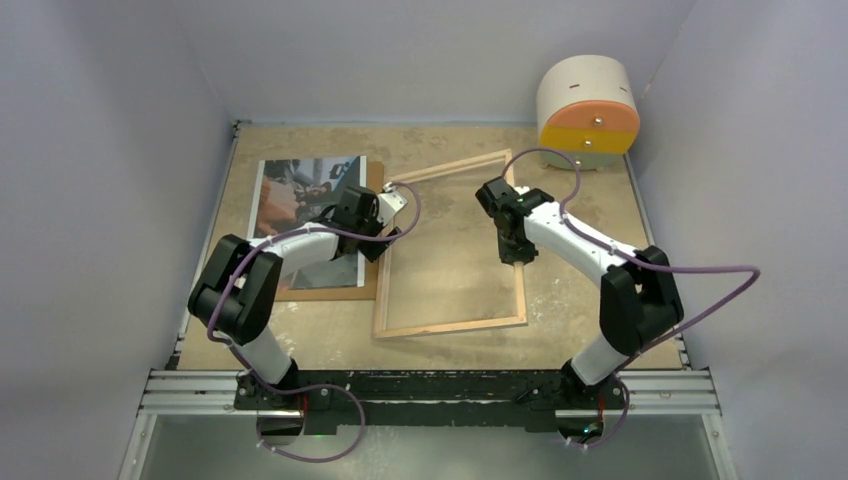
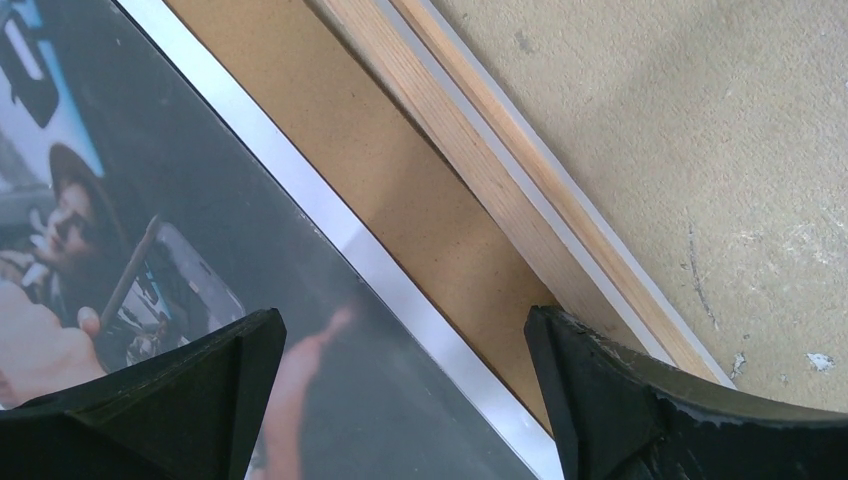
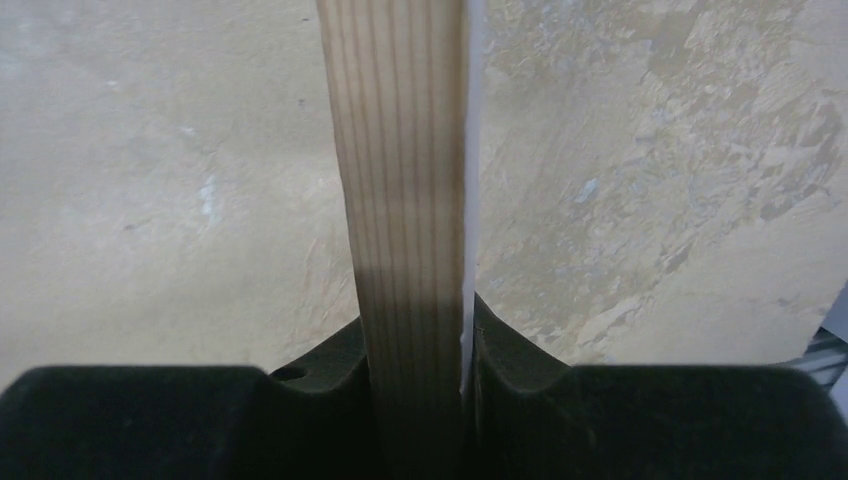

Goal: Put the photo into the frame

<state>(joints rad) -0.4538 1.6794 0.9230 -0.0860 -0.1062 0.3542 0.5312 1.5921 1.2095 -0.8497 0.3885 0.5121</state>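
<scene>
The right hand [image 3: 418, 350] is closed on the right rail of the large, thin, rectangular picture frame [image 3: 405, 150], whose light wood-coloured rear face is turned up. Its black fingers [image 3: 520, 400] are pressed against both sides of the rail, and a thin silver-white edge is seen along the rail's right side. The left hand [image 2: 405, 340] is spread wide and grips nothing. One of its fingers hangs above the large glossy paper photo [image 2: 150, 250], a dark print with a white border, and the other above the frame's left rail. Between photo and rail a strip of the plain brown hardboard sheet [image 2: 400, 190] is exposed; the photo lies on this sheet.

The gripped rail is raised off the table. The glass pane is hard to make out, only table surface being seen inside the frame. From above, the photo's near left corner is covered by the left arm. Whether the left rail touches the hardboard's edge cannot be told.

The frame is set askew in the middle of the sand-coloured table [image 1: 440, 135], the photo to its left. Bare table is seen beyond the frame's far and right rails. A white cylinder with an orange and yellow face [image 1: 590, 110] stands at the far right corner, well apart from the frame.
</scene>
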